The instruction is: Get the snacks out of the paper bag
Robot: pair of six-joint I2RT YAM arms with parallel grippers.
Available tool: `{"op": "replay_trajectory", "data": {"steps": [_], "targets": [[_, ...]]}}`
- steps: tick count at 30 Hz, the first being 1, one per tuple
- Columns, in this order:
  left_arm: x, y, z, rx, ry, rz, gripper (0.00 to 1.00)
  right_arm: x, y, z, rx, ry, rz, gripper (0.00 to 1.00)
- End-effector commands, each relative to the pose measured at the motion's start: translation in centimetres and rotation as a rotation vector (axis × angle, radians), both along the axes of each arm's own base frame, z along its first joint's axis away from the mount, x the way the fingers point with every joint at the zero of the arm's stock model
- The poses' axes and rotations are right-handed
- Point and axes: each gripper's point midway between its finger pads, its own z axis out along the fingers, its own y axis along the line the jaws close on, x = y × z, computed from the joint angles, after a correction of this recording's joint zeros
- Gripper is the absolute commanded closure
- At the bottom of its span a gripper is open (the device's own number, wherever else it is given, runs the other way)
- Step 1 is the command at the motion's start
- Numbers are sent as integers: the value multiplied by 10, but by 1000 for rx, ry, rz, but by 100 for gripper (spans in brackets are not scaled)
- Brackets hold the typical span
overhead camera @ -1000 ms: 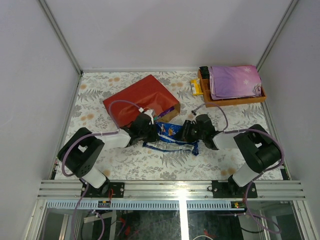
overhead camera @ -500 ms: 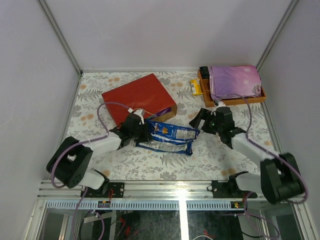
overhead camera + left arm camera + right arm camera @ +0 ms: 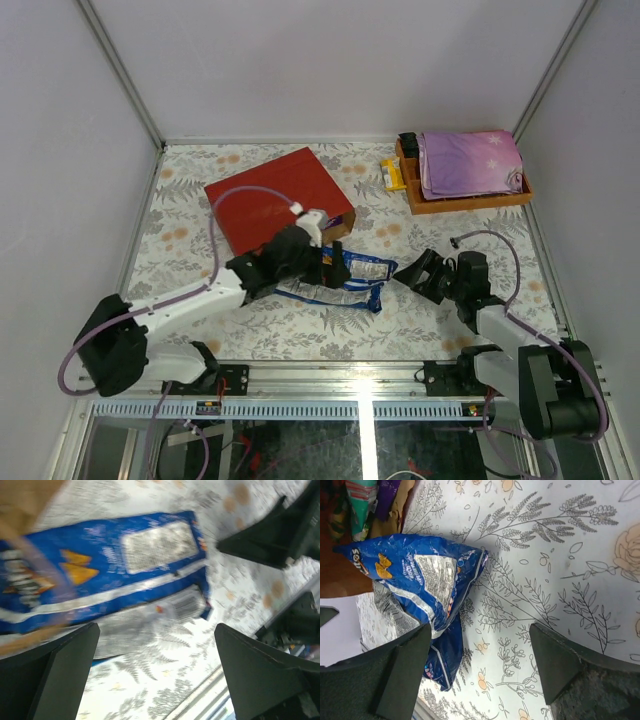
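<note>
The red paper bag [image 3: 265, 195] lies flat on the table, its mouth facing the near right. In the right wrist view its brown inner side [image 3: 400, 510] shows, with teal [image 3: 362, 500] and purple [image 3: 387, 495] snacks inside. One creased blue-and-white pack lies outside the mouth. My left gripper [image 3: 325, 268] [image 3: 156, 630] hovers open over the pack's near edge, holding nothing. My right gripper [image 3: 415, 272] [image 3: 480, 630] stands open just right of the pack, empty.
An orange-brown wooden tray [image 3: 470, 203] with a folded purple cloth [image 3: 468, 163] sits at the back right. A small yellow packet [image 3: 392, 175] lies next to its left side. White walls enclose the floral table; a metal rail runs along the near edge.
Both grippers have opened and let go of the blue pack, which now lies on the table. The right gripper has drawn back to the right. The left arm has risen.
</note>
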Motion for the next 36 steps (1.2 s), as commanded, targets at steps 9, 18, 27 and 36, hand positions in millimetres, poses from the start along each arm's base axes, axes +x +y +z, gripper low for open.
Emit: {"op": "replay_trajectory", "data": {"steps": [9,18,27,36], "targets": [[-44,-81,-19,212,-108,-102,11,10,20,-6,261,3,-57,32],[-49,-98,-28,232,-107,-131,13,24,31,-20,400,30,-90,45],[-45,-93,-30,265,-125,-127,13,35,41,-18,472,-3,-81,89],[-34,-76,5,224,-164,-103,13,42,14,54,-94,-173,3,100]]}}
